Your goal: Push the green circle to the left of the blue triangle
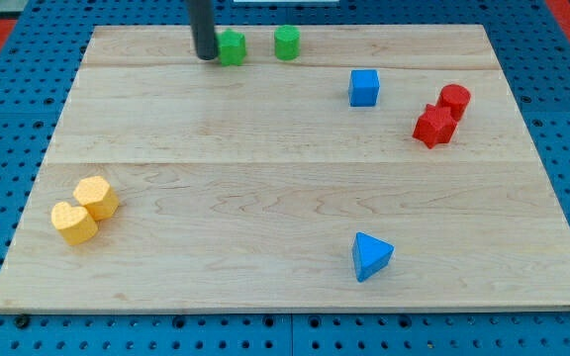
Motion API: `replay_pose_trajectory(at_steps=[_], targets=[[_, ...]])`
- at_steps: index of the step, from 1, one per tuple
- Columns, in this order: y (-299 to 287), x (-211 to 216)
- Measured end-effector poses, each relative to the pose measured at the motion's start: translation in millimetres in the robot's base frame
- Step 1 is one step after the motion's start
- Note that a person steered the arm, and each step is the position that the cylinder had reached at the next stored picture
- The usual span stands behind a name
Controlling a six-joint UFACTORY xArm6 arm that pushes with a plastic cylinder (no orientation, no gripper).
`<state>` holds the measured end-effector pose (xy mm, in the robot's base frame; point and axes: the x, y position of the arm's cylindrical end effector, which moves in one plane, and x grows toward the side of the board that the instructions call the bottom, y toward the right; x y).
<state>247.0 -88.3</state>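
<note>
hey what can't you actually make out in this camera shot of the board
- My tip: its end sits against the view's left side of a green block; whether they touch, and that block's exact shape, the rod partly hides.
- Rod's upper part and the arm: cut off by the view's top edge.
- The two red blocks: pressed together, their shapes are unclear.
- The two yellow blocks: same, too small for exact shapes.

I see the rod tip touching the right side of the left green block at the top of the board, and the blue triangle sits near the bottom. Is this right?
Not quite. In the camera view my tip is at the left side of the left green block, not its right side. The rest holds: that block is at the view's top, and the blue triangle sits near the view's bottom.
</note>
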Motion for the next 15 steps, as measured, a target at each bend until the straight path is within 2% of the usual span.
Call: replay_pose_trajectory(at_steps=[1,2,5,7,8,9,10,11,12,13,14,15], targets=[[38,3],[24,27],[22,31],[25,60],[89,50],[127,43],[182,-13],[148,-54],[62,-37],[59,22],[42,36],[50,38]])
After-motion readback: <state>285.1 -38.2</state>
